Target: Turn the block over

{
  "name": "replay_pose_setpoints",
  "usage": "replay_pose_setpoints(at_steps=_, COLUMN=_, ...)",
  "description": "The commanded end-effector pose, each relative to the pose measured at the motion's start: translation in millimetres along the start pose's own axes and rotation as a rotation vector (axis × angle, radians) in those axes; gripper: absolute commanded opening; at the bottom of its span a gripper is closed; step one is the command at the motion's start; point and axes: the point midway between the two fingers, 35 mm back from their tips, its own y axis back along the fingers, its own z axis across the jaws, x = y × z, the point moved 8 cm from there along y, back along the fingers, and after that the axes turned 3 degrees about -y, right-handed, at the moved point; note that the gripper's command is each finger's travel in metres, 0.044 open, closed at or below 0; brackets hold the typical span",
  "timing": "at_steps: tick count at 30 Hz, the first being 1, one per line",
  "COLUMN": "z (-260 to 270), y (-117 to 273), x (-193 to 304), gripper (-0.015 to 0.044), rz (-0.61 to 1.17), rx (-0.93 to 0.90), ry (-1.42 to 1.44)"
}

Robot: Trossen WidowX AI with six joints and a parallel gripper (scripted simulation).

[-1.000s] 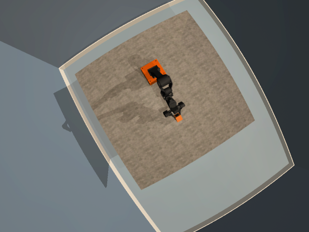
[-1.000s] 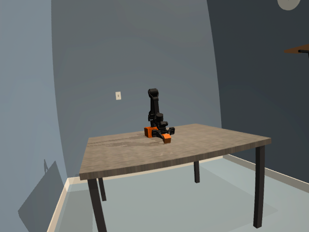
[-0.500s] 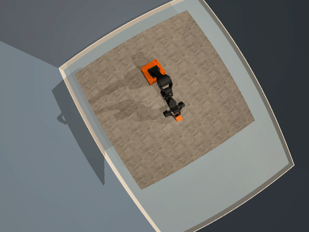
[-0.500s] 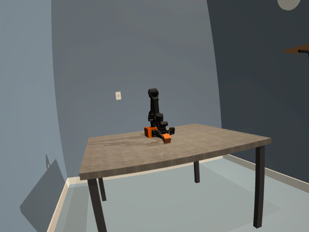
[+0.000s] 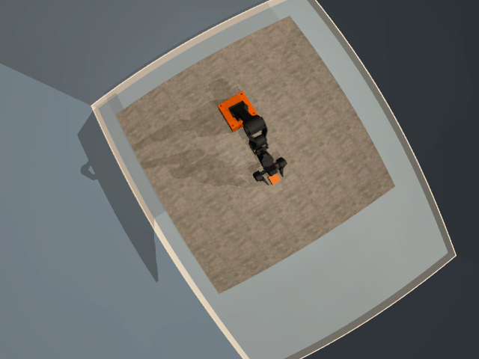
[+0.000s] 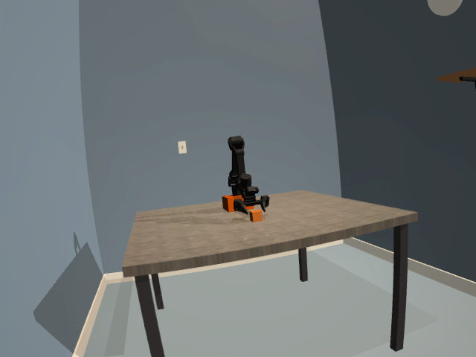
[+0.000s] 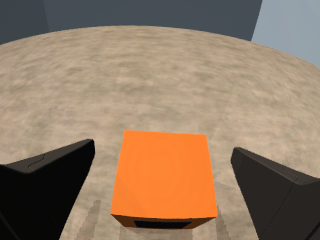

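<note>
Your arm (image 6: 236,165) rises near-vertical from its orange base (image 5: 232,111), folds sharply at the elbow and drops back down, so the wrist sits low and reaches forward close above the counter (image 6: 307,222). Your claw (image 7: 163,194) is spread wide and grips nothing. In the wrist view its two dark fingers stand well apart at the left and right edges, angled outward, with clear gaps inside each of them. From above, the links run in a nearly straight line out from the base, the claw (image 5: 270,176) at the far end with its fingertips splayed to either side.
</note>
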Motion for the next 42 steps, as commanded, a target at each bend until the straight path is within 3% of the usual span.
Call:
replay_pose_setpoints(at_steps=1, z=0, y=0, x=0, gripper=0.0440, rz=-0.001, rx=-0.003, ry=-0.005)
replay_pose_setpoints(at_steps=28, z=0, y=-1, x=-1, gripper=0.0440, rz=0.006, rx=-0.002, ry=-0.006)
replay_pose_setpoints(at_steps=35, z=2, y=-6, x=-39, gripper=0.0440, rz=0.248, rx=0.009, ry=-0.008)
replay_pose_setpoints(at_steps=42, z=4, y=33, x=-90, gripper=0.0440, rz=0.513, rx=0.023, ry=-0.005)
